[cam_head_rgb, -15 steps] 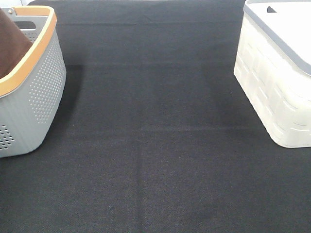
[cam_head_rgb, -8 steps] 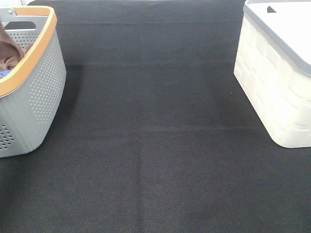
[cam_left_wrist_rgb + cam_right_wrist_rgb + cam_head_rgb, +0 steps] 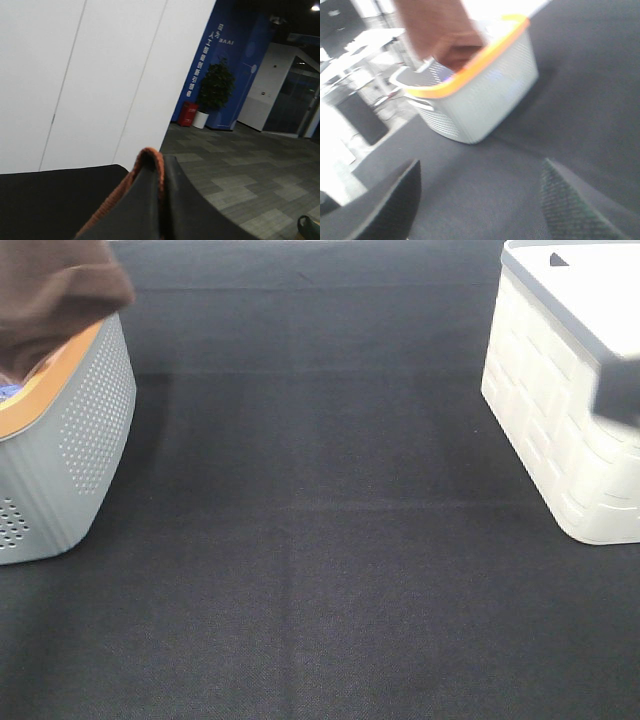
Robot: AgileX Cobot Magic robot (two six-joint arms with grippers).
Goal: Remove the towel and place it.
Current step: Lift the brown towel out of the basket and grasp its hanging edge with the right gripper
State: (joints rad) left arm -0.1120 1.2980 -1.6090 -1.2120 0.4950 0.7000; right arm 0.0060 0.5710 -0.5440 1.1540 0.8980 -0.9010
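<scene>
Towel (image 3: 55, 290) now higher above grey basket (image 3: 70, 460) than a moment before

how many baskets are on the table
2. A grey basket with an orange rim at the far left, the towel hanging over it; a white open basket at the far right. Others could lie outside the frame.

The exterior high view is evenly lit and crisp on the black table cover (image 3: 330, 560), but the towel (image 3: 55, 290) is motion-smeared; the grey basket (image 3: 70, 450) throws a soft shadow beside it. The right wrist view is blurred throughout, its background blown out white — the left wrist view sets a bright wall (image 3: 100, 75) against a dim hall (image 3: 260, 165).
</scene>
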